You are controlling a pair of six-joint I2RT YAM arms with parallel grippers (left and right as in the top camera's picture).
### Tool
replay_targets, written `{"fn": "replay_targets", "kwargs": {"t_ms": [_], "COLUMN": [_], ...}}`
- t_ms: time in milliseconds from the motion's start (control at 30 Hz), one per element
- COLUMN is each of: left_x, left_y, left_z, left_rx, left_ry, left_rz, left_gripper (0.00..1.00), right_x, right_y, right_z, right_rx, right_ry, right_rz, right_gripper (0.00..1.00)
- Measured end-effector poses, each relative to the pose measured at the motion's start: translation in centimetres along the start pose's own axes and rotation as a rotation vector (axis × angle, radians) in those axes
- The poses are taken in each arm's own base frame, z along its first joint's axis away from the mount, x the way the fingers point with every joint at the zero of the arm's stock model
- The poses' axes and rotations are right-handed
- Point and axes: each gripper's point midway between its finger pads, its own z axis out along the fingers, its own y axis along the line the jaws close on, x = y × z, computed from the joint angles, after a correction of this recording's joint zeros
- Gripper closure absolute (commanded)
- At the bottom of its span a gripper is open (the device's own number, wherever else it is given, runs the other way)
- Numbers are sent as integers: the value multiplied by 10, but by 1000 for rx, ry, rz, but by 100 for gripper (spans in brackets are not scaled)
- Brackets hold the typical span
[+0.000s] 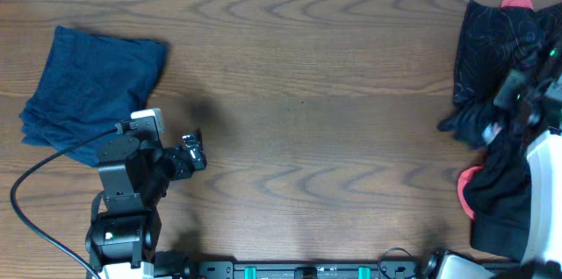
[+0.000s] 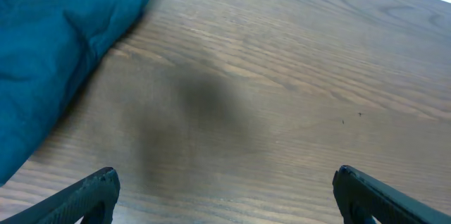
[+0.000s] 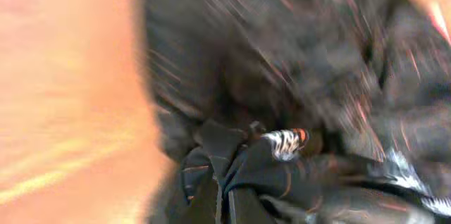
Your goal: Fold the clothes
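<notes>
Two grippers are on record, and both can be read. Nearest the front edge, the right arm (image 1: 543, 182) rises at the table's right margin and is cut off by the frame. Its white link covers part of a plain black garment (image 1: 493, 196), with a red garment (image 1: 463, 193) showing along that garment's left side. The right gripper (image 1: 500, 117) is up over the cloth heap just beyond. Its wrist view is smeared by blur and filled with black fabric bearing thin orange lines, with a bunched fold carrying white-orange lettering (image 3: 285, 141) low at centre. The fingers are hard to separate from the cloth there, but they are shut. The jersey (image 1: 500, 46) lies heaped against the right edge, running from that gripper toward the far side, with a red strip (image 1: 518, 3) at its far rim. On the left, the left arm (image 1: 123, 182) stands near the front edge, a black cable (image 1: 35, 182) looping off it. The left gripper (image 1: 195, 153) hangs over plain wood, its fingers (image 2: 84, 196) spread wide. The navy garment (image 1: 88, 95) lies folded beyond it and to its left, near but apart; the left wrist view cuts off all but one corner of it. The table (image 1: 316, 112) shows a broad run of brown wood between the navy garment and the jersey, out to the far edge.
</notes>
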Motion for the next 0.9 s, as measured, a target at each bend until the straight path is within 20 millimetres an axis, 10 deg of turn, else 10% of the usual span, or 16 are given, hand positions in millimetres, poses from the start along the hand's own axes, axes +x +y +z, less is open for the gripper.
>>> {"fn": "replay_targets", "kwargs": {"t_ms": [333,600,900], "left_x": [0,0,0], "left_y": [0,0,0], "left_z": [0,0,0], "left_rx": [0,0,0], "left_ry": [0,-1,0], "left_rz": [0,0,0], "left_gripper": [2,2,2], "right_x": [53,26,89], "right_y": [167,306,372], "right_z": [-27,-88,-84], "right_rx": [-556,-867,-979], "right_ry": [101,-239,-140], "right_rz": [-399,-509,-593], "right_gripper": [99,87,46]}}
